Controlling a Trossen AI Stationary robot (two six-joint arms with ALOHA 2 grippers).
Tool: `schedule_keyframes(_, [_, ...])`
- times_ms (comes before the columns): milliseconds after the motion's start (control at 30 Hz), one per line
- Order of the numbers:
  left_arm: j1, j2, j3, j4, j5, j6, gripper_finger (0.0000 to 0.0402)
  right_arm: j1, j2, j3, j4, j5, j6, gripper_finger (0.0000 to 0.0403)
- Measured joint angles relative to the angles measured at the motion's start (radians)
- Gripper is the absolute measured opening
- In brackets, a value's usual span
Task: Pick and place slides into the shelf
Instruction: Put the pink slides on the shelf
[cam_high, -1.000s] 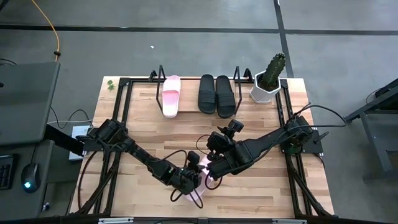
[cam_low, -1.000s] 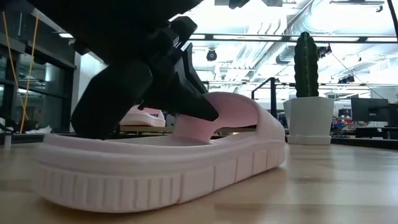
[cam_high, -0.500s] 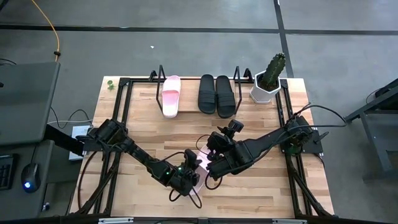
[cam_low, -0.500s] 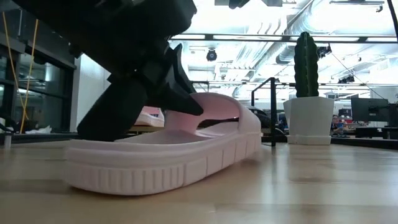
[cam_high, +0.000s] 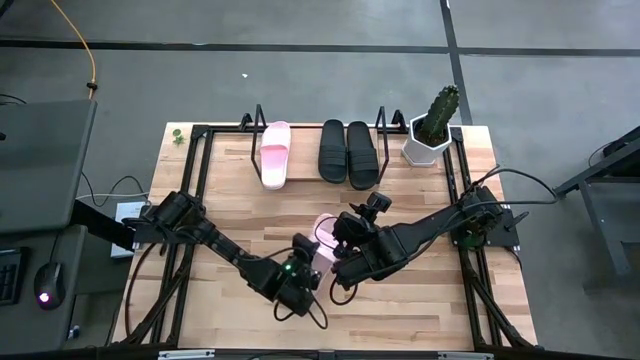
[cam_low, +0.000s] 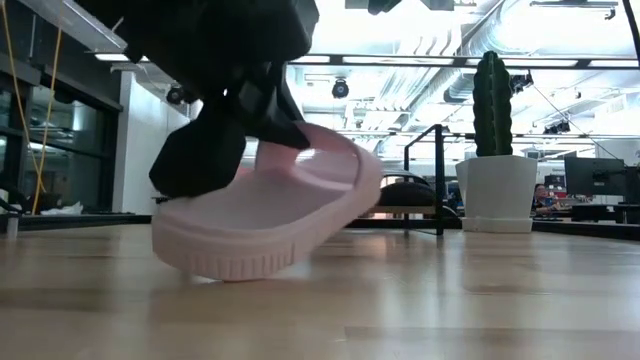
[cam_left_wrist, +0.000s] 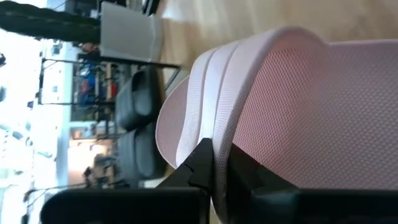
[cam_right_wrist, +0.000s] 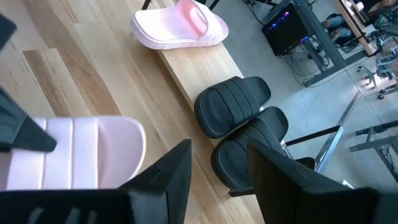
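A pale pink slide (cam_high: 325, 231) sits near the table's middle with my left gripper (cam_high: 311, 256) shut on it. In the low view the slide (cam_low: 270, 215) is tilted, one end low at the tabletop and the other raised. My right gripper (cam_high: 341, 263) hovers open just to its right, touching nothing; in its own wrist view its fingers (cam_right_wrist: 169, 177) are spread. The shelf (cam_high: 310, 185) at the far edge carries another pink slide (cam_high: 275, 153) and two black slides (cam_high: 347, 152) lying flat on its board. My left gripper (cam_left_wrist: 219, 158) pinches the pink slide's wide strap (cam_left_wrist: 219, 132) at its edge, one finger on each side. In the low view the fingers (cam_low: 225, 140) slant down onto the strap from above. The slide hangs tilted, its low end (cam_low: 210, 262) at the tabletop and the other end raised.
A white pot with a cactus (cam_high: 432, 125) stands at the shelf's right end. Black wire frames (cam_high: 258, 120) rise at both shelf ends. Bare board (cam_right_wrist: 186, 74) lies between the shelved pink slide and the black pair. Black rails (cam_high: 455, 200) run along the table's sides.
My left gripper has moved from the table's near edge toward the far edge, taking the pink slide with it. The slide has slid away from the near edge and tipped, one end rising while the other stayed low.
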Motion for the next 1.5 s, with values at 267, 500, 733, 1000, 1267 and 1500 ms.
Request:
schedule_keyframes(267, [0.001,-0.007,0.037,-0.177,-0.075,-0.102,0.0008,0.0,0.003,0.0,0.006,-0.012,-0.008,0.0146])
schedule_keyframes(500, [0.001,-0.052,0.038,-0.326,-0.125,-0.216,0.0004,0.0,0.004,0.0,0.006,-0.013,-0.009,0.0146])
schedule_keyframes(733, [0.023,-0.114,0.038,-0.438,-0.171,-0.293,0.0006,0.0,0.004,0.0,0.009,-0.013,-0.012,0.0146])
schedule_keyframes(1000, [0.117,-0.151,0.038,-0.519,-0.167,-0.328,0.0009,0.0,0.005,0.0,0.009,-0.012,-0.012,0.0146])
schedule_keyframes(1267, [0.206,-0.155,0.038,-0.606,-0.168,-0.346,0.0004,0.0,0.005,0.0,0.009,-0.012,-0.013,0.0146])
schedule_keyframes(1500, [0.267,-0.173,0.038,-0.634,-0.175,-0.345,0.0003,0.0,0.005,0.0,0.008,-0.012,-0.013,0.0146])
